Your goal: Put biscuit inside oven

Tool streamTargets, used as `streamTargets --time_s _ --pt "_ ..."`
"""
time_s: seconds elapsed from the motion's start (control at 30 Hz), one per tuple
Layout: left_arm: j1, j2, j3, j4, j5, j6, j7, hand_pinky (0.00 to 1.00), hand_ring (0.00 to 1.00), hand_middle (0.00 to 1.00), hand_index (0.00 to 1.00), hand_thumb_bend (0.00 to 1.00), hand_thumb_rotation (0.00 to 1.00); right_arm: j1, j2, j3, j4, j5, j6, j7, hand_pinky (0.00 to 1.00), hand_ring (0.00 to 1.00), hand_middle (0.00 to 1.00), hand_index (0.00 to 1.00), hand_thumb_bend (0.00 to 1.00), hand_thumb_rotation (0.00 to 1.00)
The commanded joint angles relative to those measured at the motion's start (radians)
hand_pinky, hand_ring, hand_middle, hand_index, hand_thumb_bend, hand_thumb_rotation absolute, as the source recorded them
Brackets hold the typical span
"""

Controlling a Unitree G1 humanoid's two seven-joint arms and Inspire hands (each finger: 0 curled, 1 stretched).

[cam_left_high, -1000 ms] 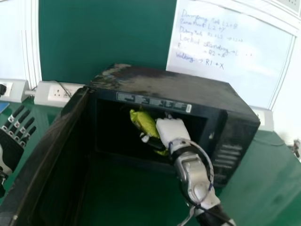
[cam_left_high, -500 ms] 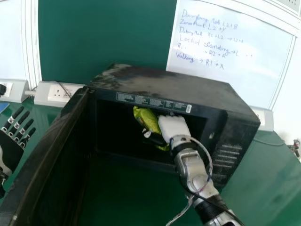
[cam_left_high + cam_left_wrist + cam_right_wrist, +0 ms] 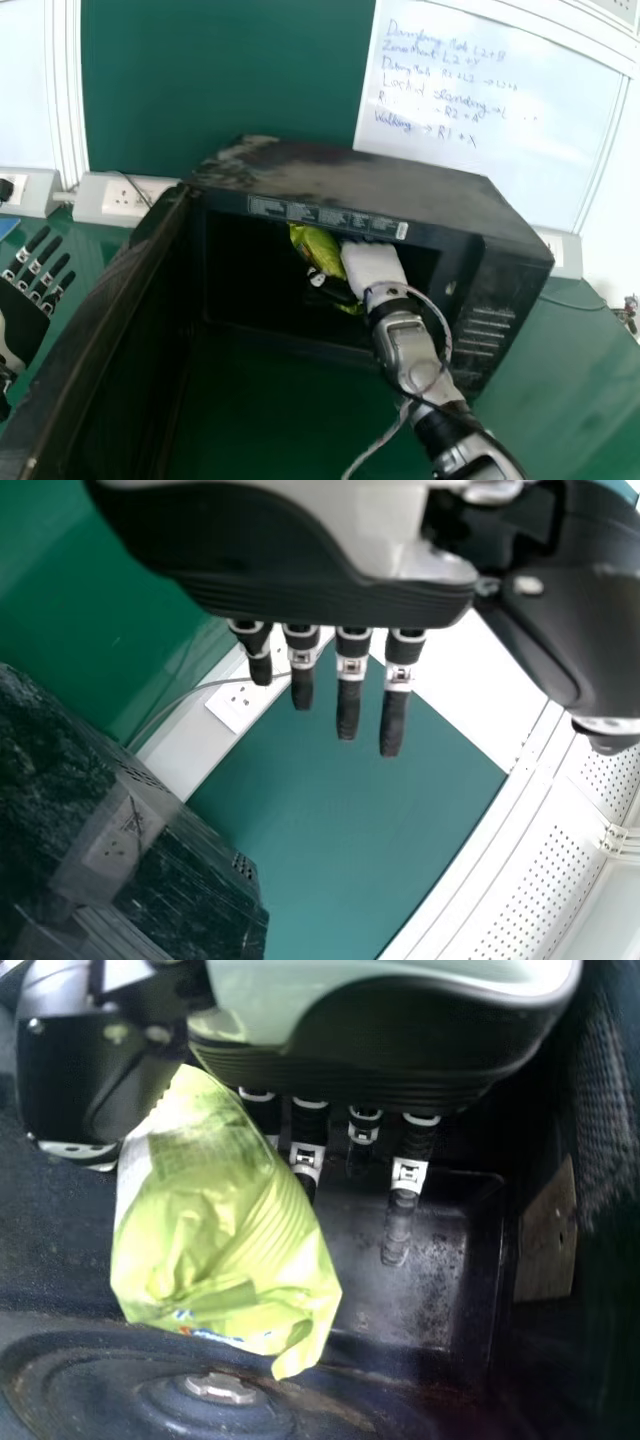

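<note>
My right hand (image 3: pixel 372 264) is inside the cavity of the black oven (image 3: pixel 350 185), whose door (image 3: pixel 85 335) stands open on the left. The green biscuit packet (image 3: pixel 316 248) is in there too, on the left side of that hand. In the right wrist view, the hand (image 3: pixel 390 1055) has the packet (image 3: pixel 215 1230) between its thumb and fingers, over the oven floor with its round centre piece (image 3: pixel 220 1388). Part of the fingers is behind the packet. My left hand (image 3: pixel 20 305) is open beyond the door at the left edge; the left wrist view shows the hand's (image 3: pixel 290 585) straight fingers.
The oven stands on a green table (image 3: pixel 550 400). Behind it are wall sockets (image 3: pixel 125 198) with a cable and a whiteboard (image 3: pixel 490 110) with writing. The opened door lies between the left hand and the oven's front.
My right hand has shifted slightly to the right within the oven, and the packet has moved right with it. The left hand has hardly moved.
</note>
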Motion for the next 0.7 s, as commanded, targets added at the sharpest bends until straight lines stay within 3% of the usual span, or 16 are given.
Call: streamTargets --time_s 0.0,0.67 --pt "0.004 0.003 -0.002 -0.013 0.001 -0.009 -0.011 1.0 0.96 0.89 0.8 0.43 0.16 -0.055 0.007 0.008 0.024 0.009 0.0 -0.026 0.53 0.45 0.5 0.48 0.52 0.0" --pt "0.01 0.003 -0.004 -0.017 0.002 -0.015 -0.01 1.0 0.96 0.89 0.82 0.42 0.17 -0.126 0.019 0.056 0.175 0.043 -0.008 -0.099 0.47 0.43 0.49 0.51 0.52 0.0"
